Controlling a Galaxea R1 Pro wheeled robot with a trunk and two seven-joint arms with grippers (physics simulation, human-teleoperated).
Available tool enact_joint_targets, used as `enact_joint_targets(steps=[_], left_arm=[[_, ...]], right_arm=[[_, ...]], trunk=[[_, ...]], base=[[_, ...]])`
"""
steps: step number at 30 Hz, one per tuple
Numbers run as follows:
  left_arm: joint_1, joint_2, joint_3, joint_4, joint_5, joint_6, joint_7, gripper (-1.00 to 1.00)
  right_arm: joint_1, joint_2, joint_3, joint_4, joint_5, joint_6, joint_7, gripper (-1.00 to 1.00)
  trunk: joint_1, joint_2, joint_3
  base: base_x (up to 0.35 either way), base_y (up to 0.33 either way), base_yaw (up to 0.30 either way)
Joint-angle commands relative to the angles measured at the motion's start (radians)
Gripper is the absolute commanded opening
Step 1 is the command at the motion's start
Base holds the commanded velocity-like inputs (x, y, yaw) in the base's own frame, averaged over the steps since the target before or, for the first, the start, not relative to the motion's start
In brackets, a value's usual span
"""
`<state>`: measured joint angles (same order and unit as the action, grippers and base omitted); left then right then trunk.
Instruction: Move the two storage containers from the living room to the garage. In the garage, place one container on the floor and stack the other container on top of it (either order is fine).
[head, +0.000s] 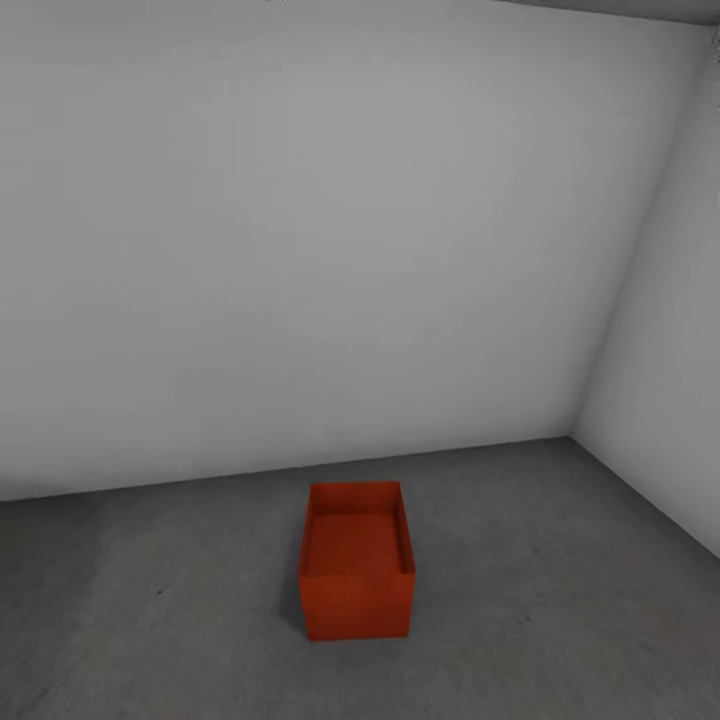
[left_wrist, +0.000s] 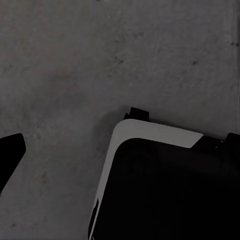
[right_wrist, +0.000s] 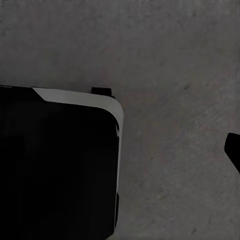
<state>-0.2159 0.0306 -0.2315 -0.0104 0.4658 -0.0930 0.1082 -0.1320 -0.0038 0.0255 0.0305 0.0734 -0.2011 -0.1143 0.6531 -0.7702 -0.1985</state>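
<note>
One orange bin (head: 357, 560) sits on the grey floor (head: 150, 620) at twelve o'clock, long axis pointing away, midway between arms; pincer states unclear.

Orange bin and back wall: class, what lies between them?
Nothing: in the head view, bare grey floor separates the orange bin from the back wall.

Both wrists pointing down, base (left_wrist: 165, 185) beneath

No text, label, brand, number or sign can be read: the orange-red container (head: 357, 560) and the walls around it are plain.
</note>
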Motion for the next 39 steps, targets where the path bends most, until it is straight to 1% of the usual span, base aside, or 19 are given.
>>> enact_joint_targets(steps=[1,39], left_arm=[[0.0,0.0,-0.009,-0.001,0.007,-0.002,0.003,1.0],[0.0,0.0,-0.009,0.0,0.007,-0.004,0.002,1.0]], right_arm=[[-0.001,0.001,0.002,0.003,0.008,-0.004,-0.005,1.0],[-0.001,0.0,0.002,0.003,0.008,-0.004,-0.005,1.0]], trunk=[[0.0,-0.001,0.0],[0.0,-0.001,0.062]], base=[[0.0,0.0,0.0],[0.0,0.0,0.0]])
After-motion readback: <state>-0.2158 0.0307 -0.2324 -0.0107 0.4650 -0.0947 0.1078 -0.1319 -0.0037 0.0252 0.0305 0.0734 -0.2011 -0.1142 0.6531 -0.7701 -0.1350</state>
